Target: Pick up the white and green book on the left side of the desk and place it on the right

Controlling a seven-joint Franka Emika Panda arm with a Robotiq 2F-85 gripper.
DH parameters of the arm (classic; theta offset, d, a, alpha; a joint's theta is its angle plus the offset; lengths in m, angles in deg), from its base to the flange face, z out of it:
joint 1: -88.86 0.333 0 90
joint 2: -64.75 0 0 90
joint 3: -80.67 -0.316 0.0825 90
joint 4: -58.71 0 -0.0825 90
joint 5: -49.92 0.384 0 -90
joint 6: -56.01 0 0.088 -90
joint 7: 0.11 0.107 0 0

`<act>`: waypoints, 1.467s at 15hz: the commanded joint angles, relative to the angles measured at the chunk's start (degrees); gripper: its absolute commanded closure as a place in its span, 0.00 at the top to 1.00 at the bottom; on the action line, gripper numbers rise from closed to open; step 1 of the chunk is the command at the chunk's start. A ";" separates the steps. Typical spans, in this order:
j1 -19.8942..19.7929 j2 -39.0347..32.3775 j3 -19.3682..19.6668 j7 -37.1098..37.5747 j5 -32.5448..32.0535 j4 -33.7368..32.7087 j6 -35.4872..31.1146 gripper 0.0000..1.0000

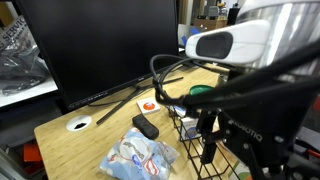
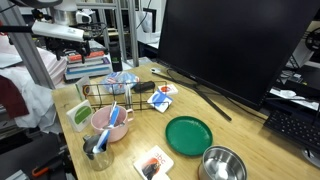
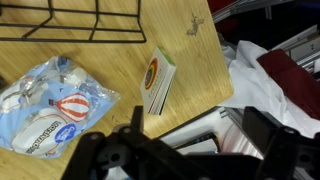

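Thin white-and-green book [image 3: 158, 82], orange emblem seen in wrist view, at light-wood tabletop [image 3: 190, 60] edge, black hand [image 3: 185, 150] at six o'clock, spread, empty.

Soft, even room light is washing over the desk [image 2: 250, 132], shadows are lying faint, and the arm [image 1: 232, 42] is blurring close to the lens.

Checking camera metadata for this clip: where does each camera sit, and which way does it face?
In an exterior view: beside the arm, facing the monitor across the desk.
In an exterior view: desk's far end, facing the green plate; arm upper left.
Wrist view: looks down on the book; tool along bottom.
Shared: plastic bag in all three.
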 commanded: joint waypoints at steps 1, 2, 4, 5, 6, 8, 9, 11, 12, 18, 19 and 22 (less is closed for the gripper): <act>0.06 -3.93 -1.17 -3.17 5.05 -0.36 -4.92 1.00; -0.14 -5.23 -1.57 -4.25 6.66 -0.62 -6.00 1.00; -0.85 -7.28 -2.31 -5.64 8.79 -0.88 -7.63 1.00; -1.20 -8.07 -2.52 -6.09 9.54 -0.98 -8.11 1.00; -1.50 -8.78 -2.65 -6.58 10.22 -0.88 -8.55 1.00; -1.99 -10.01 -2.84 -7.36 11.86 -0.82 -8.54 1.00; -2.18 -10.61 -2.98 -7.64 12.24 -0.84 -8.44 1.00; -2.44 -12.48 -3.51 -7.73 11.75 -1.11 -8.58 1.00; -2.48 -13.55 -3.83 -7.41 10.76 -1.28 -8.75 1.00; -3.18 -17.18 -5.20 -5.22 5.78 -1.95 -9.57 1.00; -3.29 -17.69 -5.40 -4.92 4.85 -2.17 -9.72 1.00; -3.54 -19.27 -5.99 -4.07 2.31 -2.87 -10.10 1.00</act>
